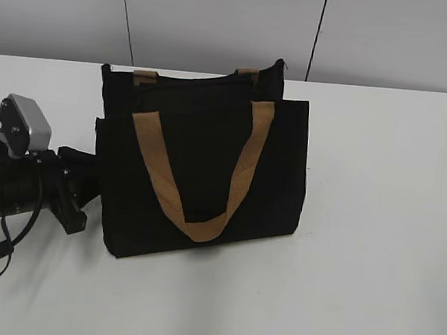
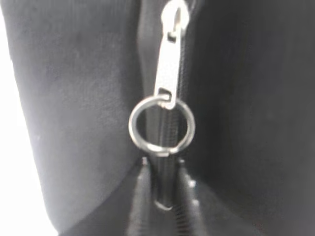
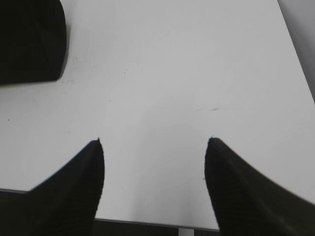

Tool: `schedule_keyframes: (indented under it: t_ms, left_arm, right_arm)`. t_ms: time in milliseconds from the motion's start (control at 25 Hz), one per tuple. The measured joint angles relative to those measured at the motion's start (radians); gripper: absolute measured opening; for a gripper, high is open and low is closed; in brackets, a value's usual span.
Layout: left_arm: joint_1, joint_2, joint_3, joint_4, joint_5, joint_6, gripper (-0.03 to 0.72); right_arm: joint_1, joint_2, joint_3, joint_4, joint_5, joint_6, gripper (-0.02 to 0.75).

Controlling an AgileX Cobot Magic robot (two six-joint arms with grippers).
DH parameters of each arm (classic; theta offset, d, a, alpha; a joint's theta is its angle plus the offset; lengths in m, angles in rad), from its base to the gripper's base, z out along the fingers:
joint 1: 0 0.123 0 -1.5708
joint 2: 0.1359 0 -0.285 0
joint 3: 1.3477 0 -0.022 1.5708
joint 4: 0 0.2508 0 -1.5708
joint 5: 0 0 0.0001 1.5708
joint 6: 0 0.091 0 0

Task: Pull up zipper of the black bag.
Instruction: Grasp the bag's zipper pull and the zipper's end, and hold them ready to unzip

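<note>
On my white bench (image 1: 375, 228) the black bag (image 1: 204, 170) stands upright, tan handle hanging down its front. My left tool (image 1: 77, 190) is at the bag's left side; whether it is pinching I cannot tell. The zipper (image 2: 170, 73) pull fills its camera. My right tool (image 3: 153, 162) is spread over bare bench.

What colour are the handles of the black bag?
The handles are tan, light brown webbing; the exterior view shows this best.
</note>
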Motion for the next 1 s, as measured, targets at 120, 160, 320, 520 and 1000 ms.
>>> schedule_keyframes:
  t_ms: [120, 160, 320, 520, 1000]
  left_arm:
    - [0.0, 0.0, 0.0, 0.005, -0.01, -0.007, 0.118]
    - [0.0, 0.0, 0.0, 0.008, -0.015, -0.013, 0.1]
    - [0.0, 0.0, 0.0, 0.008, -0.015, -0.076, 0.009]
    - [0.0, -0.037, 0.0, 0.019, 0.011, -0.19, -0.004]
    - [0.0, -0.515, 0.103, 0.031, 0.252, -0.333, -0.006]
  right_arm:
    - [0.0, 0.0, 0.0, 0.0, 0.0, 0.0, 0.498]
    - [0.0, 0.0, 0.0, 0.0, 0.0, 0.0, 0.498]
    - [0.0, 0.0, 0.0, 0.0, 0.0, 0.0, 0.498]
    - [0.0, 0.0, 0.0, 0.0, 0.0, 0.0, 0.498]
    - [0.0, 0.0, 0.0, 0.0, 0.0, 0.0, 0.498]
